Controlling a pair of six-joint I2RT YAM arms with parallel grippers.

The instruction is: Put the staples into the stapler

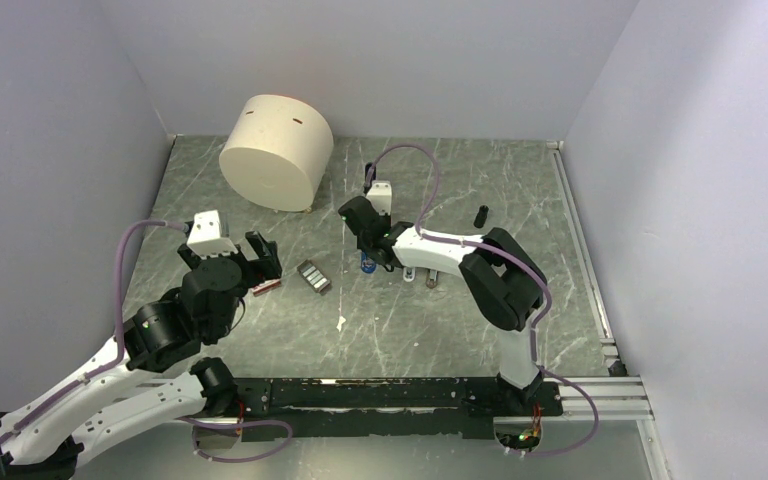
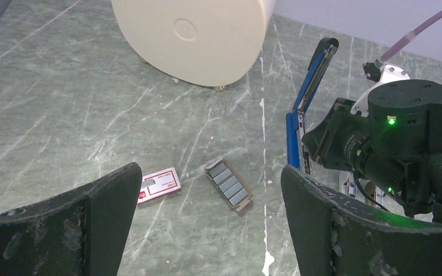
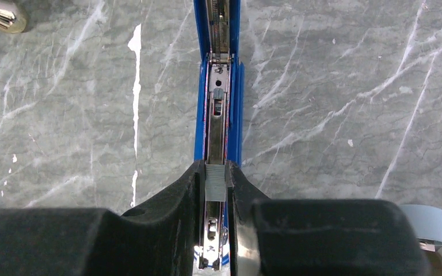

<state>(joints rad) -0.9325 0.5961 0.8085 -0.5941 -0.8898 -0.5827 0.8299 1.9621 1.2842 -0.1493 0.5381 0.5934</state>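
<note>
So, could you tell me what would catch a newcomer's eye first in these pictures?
The big cream drum at the table's far left stands out first. At the centre the blue stapler sits hinged open, and the right gripper pinches a grey strip of staples over its channel. A tray of spare staples lies left of it.

Grey staples (image 2: 228,185) near red-white box (image 2: 160,184) (stapler (image 2: 315,77) hinged open beyond).
</note>
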